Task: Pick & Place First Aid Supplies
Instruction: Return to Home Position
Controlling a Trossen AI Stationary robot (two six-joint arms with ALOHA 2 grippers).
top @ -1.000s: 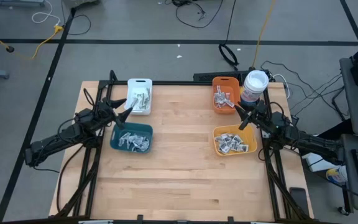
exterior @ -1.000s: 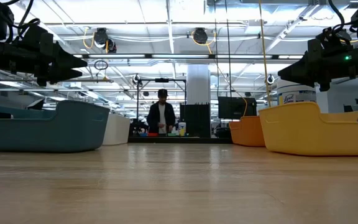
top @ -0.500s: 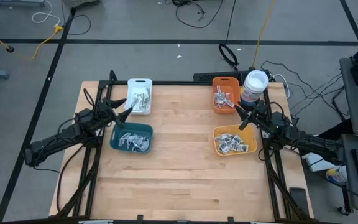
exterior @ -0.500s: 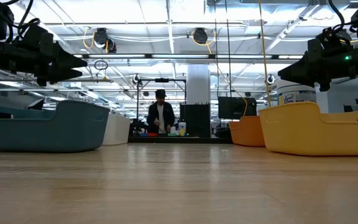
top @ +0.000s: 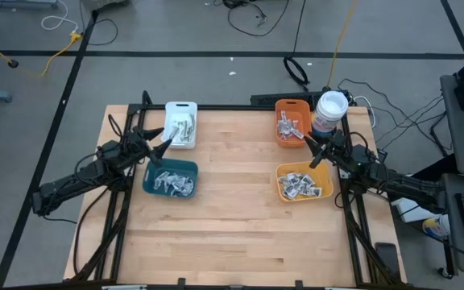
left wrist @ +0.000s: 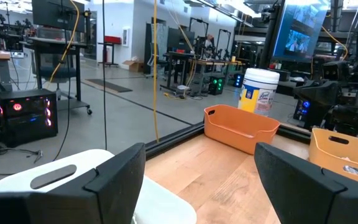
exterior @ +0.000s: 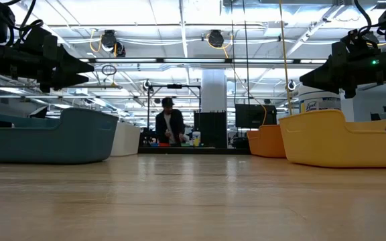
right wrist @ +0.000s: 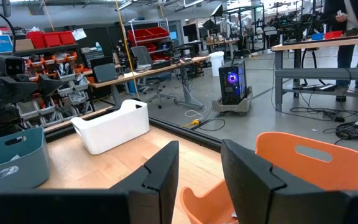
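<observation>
The first aid supplies lie as small white-grey packets in four bins: white [top: 181,129], teal [top: 173,183], orange [top: 288,126] and yellow [top: 300,184]. My left gripper [top: 163,135] hovers level at the table's left side, between the white bin and the teal bin, open with nothing between its fingers [left wrist: 201,155]. My right gripper [top: 311,150] hovers level at the right side, between the orange bin and the yellow bin. Its fingers stand a narrow gap apart with nothing between them [right wrist: 199,149]. Both grippers hang above the bins' rims in the low view.
A round white-lidded tub [top: 330,111] stands at the far right corner beside the orange bin [top: 292,105]. The wooden table [top: 232,234] is bare across its middle and near half. A person [exterior: 167,125] stands at a bench far behind the table.
</observation>
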